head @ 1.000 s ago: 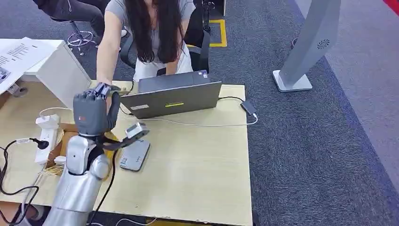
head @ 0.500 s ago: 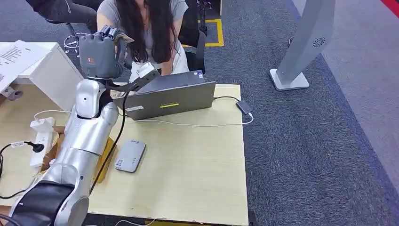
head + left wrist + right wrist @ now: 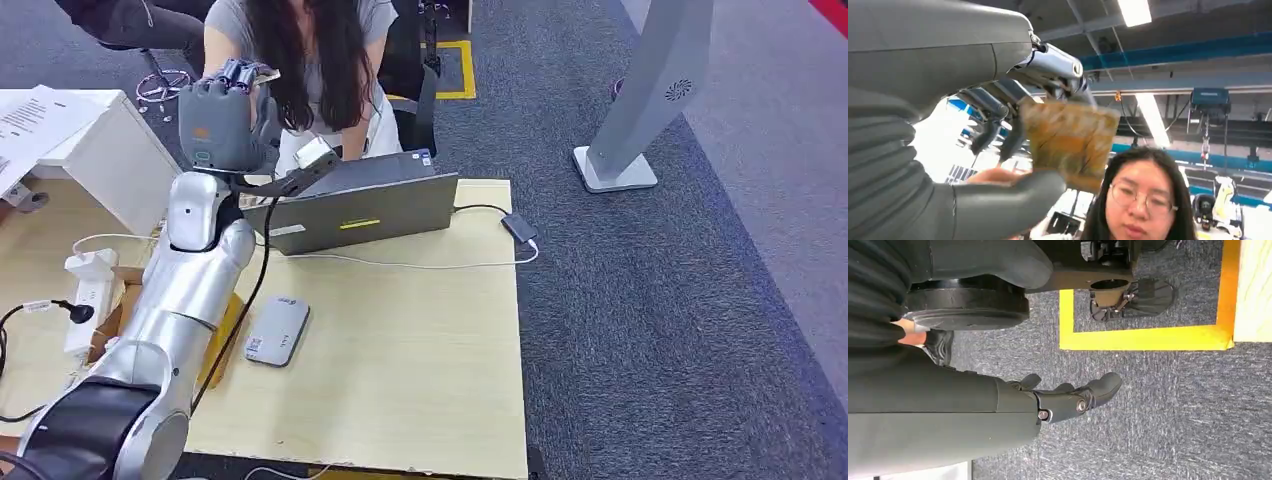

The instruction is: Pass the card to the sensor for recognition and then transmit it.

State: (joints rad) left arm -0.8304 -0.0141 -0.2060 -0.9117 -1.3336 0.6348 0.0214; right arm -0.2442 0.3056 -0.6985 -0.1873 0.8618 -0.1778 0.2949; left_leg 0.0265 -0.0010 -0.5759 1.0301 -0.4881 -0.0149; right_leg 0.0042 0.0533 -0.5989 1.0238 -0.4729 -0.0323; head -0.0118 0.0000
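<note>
My left hand (image 3: 220, 120) is raised high over the far left of the table, in front of the seated person (image 3: 300, 50). It pinches a yellowish card (image 3: 264, 75) between thumb and fingers; the left wrist view shows the card (image 3: 1070, 142) held up before the person's face, with my left hand (image 3: 993, 115) around it. A person's fingers (image 3: 993, 176) show close beside my thumb; contact with the card is unclear. The grey card sensor (image 3: 276, 331) lies flat on the table below my arm. My right hand (image 3: 1068, 396) hangs over the carpet, holding nothing, fingers apart.
An open grey laptop (image 3: 350, 205) stands at the table's far side with a white cable to an adapter (image 3: 520, 228). A power strip (image 3: 88, 285) and a white box (image 3: 90, 140) sit at the left. A grey stand (image 3: 640, 100) rises on the carpet at the right.
My left arm rose from well above the table up to the person's chest height, carrying the card. Over the last half second it has barely moved.
</note>
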